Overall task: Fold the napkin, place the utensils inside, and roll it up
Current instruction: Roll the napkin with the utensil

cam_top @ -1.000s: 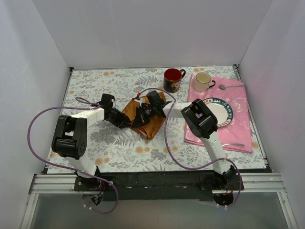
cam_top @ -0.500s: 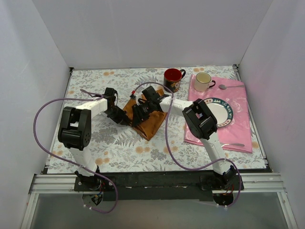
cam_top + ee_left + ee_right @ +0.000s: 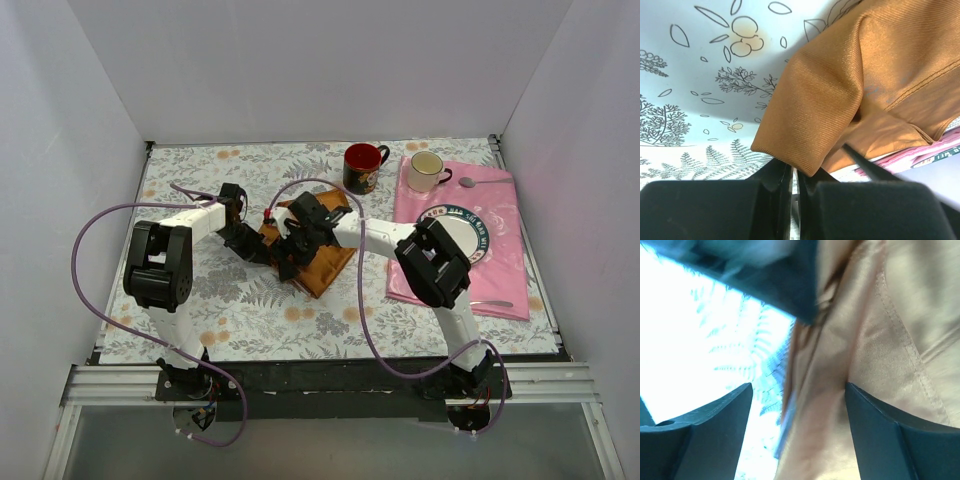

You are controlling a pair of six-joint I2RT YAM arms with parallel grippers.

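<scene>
Napkin (image 3: 318, 262) lies at the middle of the desk (image 3: 200, 180), partly folded, left of the pink cloth (image 3: 505, 215). Left jaws are pressed together, pinching the napkin's left corner. Right jaws are spread, straddling a fold without gripping it.

Recommendation: carry the pinched corner low and taut to the opposite edge and align the hems before release, with the right jaws pinning the crease.

Fork (image 3: 492, 303) lies on the pink cloth, well apart. Marking on the plate (image 3: 478, 232) rim is too small to read, and no brand is legible.
</scene>
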